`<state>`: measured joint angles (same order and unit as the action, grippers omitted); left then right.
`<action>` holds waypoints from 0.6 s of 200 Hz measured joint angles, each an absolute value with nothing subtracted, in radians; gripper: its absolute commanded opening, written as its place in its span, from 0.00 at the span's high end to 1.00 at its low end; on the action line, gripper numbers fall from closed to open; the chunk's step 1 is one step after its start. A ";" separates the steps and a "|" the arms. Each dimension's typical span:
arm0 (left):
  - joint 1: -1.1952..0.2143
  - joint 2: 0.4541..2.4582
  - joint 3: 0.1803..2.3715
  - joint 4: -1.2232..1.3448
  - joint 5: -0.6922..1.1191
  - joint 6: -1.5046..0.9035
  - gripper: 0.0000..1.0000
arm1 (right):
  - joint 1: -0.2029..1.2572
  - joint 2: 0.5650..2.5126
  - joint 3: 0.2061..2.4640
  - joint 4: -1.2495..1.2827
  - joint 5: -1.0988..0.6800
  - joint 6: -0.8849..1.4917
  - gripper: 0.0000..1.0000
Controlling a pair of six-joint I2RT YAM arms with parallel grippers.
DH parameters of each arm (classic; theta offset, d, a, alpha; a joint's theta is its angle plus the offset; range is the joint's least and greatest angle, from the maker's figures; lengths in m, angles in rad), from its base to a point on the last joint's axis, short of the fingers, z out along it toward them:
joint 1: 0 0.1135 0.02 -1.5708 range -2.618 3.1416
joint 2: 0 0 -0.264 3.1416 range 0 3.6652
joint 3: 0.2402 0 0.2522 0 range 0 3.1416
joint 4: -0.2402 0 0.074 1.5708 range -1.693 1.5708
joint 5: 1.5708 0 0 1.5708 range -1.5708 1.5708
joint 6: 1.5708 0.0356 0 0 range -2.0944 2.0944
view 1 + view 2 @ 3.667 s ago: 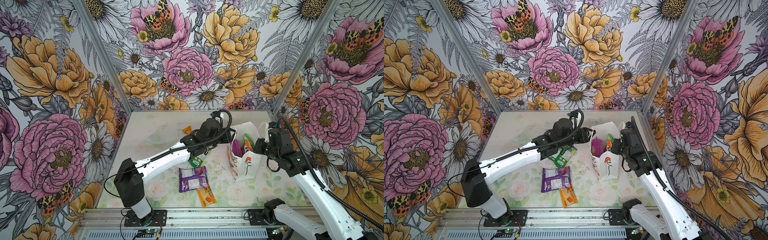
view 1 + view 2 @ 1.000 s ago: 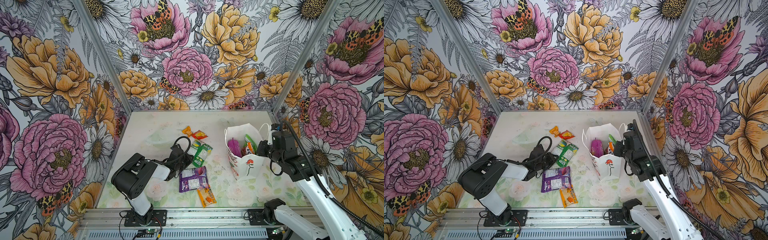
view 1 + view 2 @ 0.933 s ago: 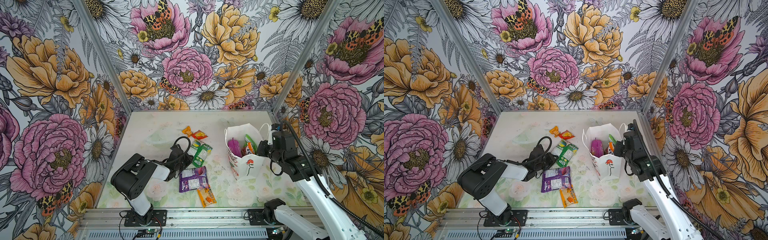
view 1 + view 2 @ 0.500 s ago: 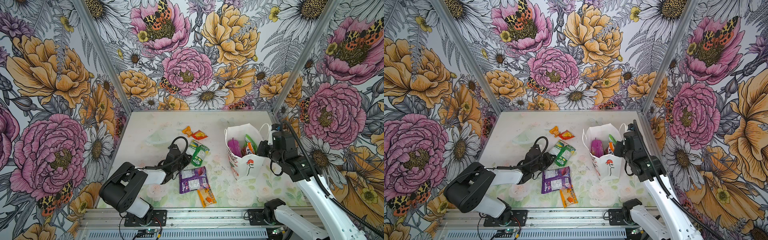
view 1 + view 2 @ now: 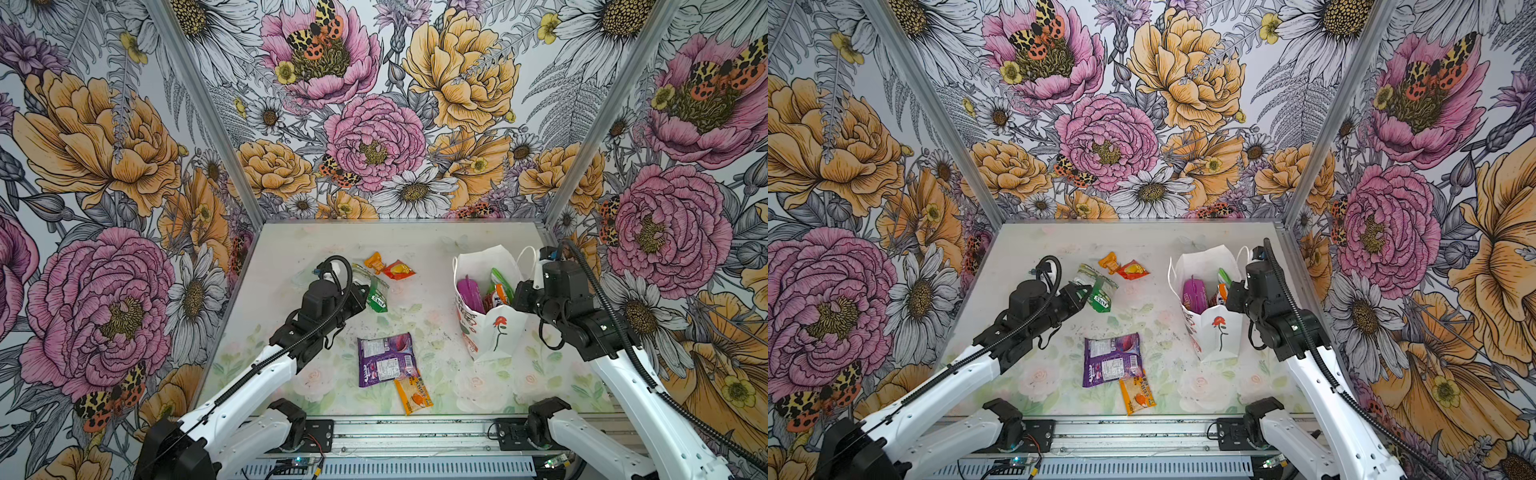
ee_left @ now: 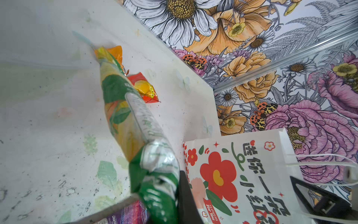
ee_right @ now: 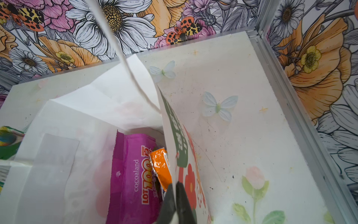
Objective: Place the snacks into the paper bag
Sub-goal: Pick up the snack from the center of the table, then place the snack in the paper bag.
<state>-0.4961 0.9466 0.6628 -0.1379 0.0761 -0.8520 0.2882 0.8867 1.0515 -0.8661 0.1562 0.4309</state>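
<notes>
Front of table (image 5: 457, 399): orange packet (image 5: 413, 392) flat, touching near corner of purple pouch (image 5: 384, 359); pouch flat, label side up

Mid, R side: paper bag (image 5: 494, 332) upright, mouth open. Magenta pouch (image 5: 469, 293) and green packet (image 5: 500, 282) inside, standing on end. R hand (image 5: 517, 293) at bag rim, pressed together with paper wall pinched betw. jaws; see wrist view, R hand (image 7: 175, 194)

Mid, L side: L hand (image 5: 365, 291) pinching green-white packet (image 5: 377, 296) at one end; packet tilted, far end pointing away from arm. Contact betw. packet and table not determinable. Well apart from paper bag

Far: orange sachet (image 5: 374, 262) and red sachet (image 5: 399, 270) flat on table, touching each other, just behind green-white packet
</notes>
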 measured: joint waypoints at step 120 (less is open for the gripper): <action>-0.586 1.067 1.263 -0.419 0.148 -0.738 1.00 | 0.443 0.964 1.127 -0.871 0.172 0.424 1.00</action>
<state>-0.5861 1.0672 1.2633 -0.4187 0.1482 -0.7383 0.4431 0.9642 1.1271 -0.8707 0.1722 0.4244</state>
